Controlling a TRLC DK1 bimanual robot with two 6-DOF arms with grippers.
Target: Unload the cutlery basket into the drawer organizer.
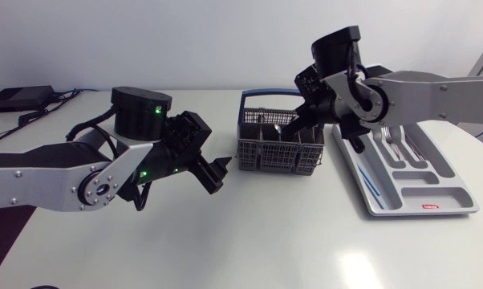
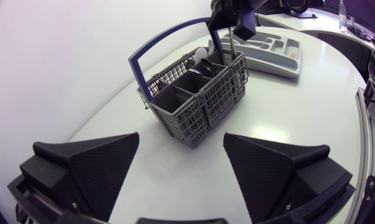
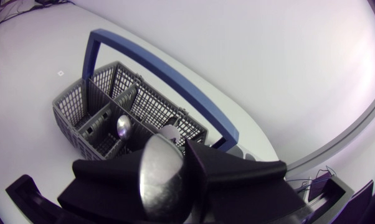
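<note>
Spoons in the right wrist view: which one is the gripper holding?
The nearest spoon, its bowl clamped between the right gripper's fingers; the other two spoons stand in the basket.

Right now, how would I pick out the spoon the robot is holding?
Find the grey, blue-handled basket in the middle of the table. Just above it hangs the right arm's tool, pinching a spoon. The other spoons stand in the basket; only this one is gripped.
</note>
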